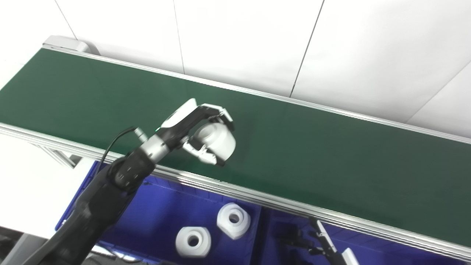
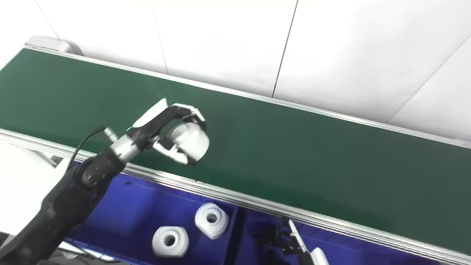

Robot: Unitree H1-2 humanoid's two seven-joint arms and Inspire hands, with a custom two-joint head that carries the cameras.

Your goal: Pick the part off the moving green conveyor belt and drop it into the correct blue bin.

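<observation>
Left hand (image 1: 206, 134), centre-left of frame, is closed round the white part (image 1: 217, 141) just above the green belt (image 1: 312, 147); looks rigid, light, smooth plastic, so grip across the body; right hand (image 1: 323, 243) at bottom edge, can't tell its state.

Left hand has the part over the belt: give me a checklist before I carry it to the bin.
1. Grip: left hand is closed around the white part: ok.
2. Part lifted clear of the belt: cannot tell.
3. Target: left bin open below, already holding two white nuts; match with the held part: cannot tell.
4. Path over the belt rail: nothing in the way: ok.
5. Right hand low over the right bin, apart from the path: ok.
</observation>
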